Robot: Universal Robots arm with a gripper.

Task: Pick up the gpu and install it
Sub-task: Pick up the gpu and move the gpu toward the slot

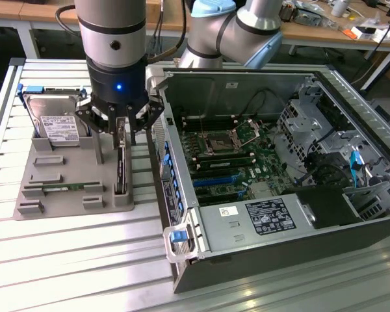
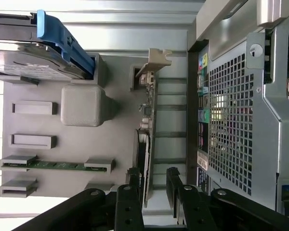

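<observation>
Your gripper [image 1: 121,135] hangs in the upper left of the exterior view, directly over the gpu [image 1: 121,170]. The card stands on its long edge in a slot of the grey holder tray [image 1: 32,195], on the slatted metal table [image 1: 84,260]. The fingers [image 2: 134,180] are spread apart, one on either side of the card's upper edge, and have not clamped on it. The card's metal bracket [image 2: 154,60] is at the end away from the gripper. On the same tray you have the hard drive [image 1: 55,123] with blue rails further left and the green memory stick [image 1: 65,187] standing on its long edge below it. The open computer case [image 1: 279,162] sits just beside the tray, across the centre and right
</observation>
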